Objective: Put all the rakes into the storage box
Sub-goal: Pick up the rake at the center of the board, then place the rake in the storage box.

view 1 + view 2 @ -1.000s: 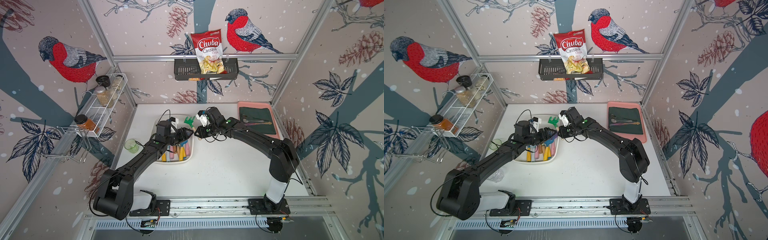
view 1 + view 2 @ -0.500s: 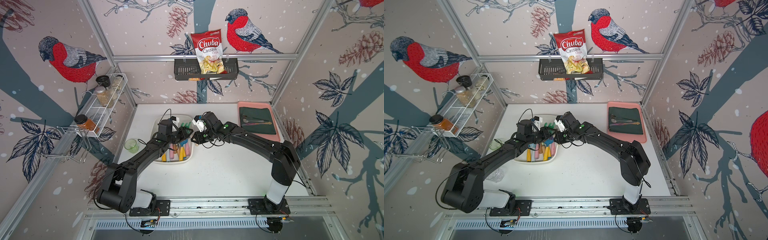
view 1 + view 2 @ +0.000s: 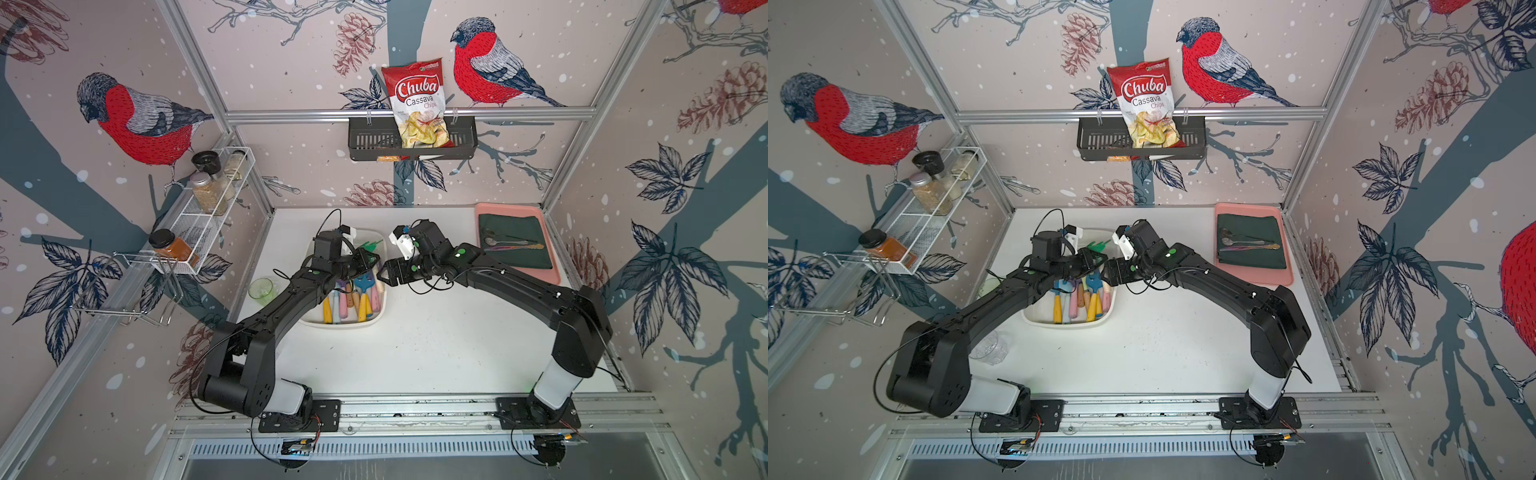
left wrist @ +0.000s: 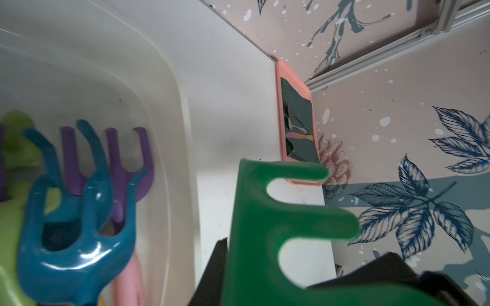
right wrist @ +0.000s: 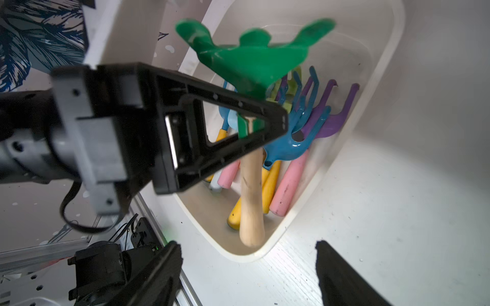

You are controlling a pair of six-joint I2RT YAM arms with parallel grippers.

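The rake (image 5: 254, 61) has a green toothed head and a pale wooden handle (image 5: 250, 190). It hangs tilted over the storage box (image 5: 305, 220), a white tub that holds several coloured toy tools. My left gripper (image 5: 265, 124) is shut on the rake just below its head. The left wrist view shows the green head (image 4: 265, 225) close up between the black fingers (image 4: 217, 265). In both top views the rake's head (image 3: 371, 246) (image 3: 1097, 246) shows above the box's far end. My right gripper (image 5: 248, 247) stands open and empty beside the box's right rim (image 3: 384, 276).
A pink tray (image 3: 552, 274) with a green cloth and spoons lies at the back right. A green cup (image 3: 262, 289) stands left of the box, a clear cup (image 3: 990, 347) nearer the front. On the walls hang a black basket (image 3: 365, 143) with a chips bag and a wire spice rack (image 3: 208, 199).
My left gripper has shut on the rake. My right gripper, shut on it before, has opened and let go. The rake has come further over the box.
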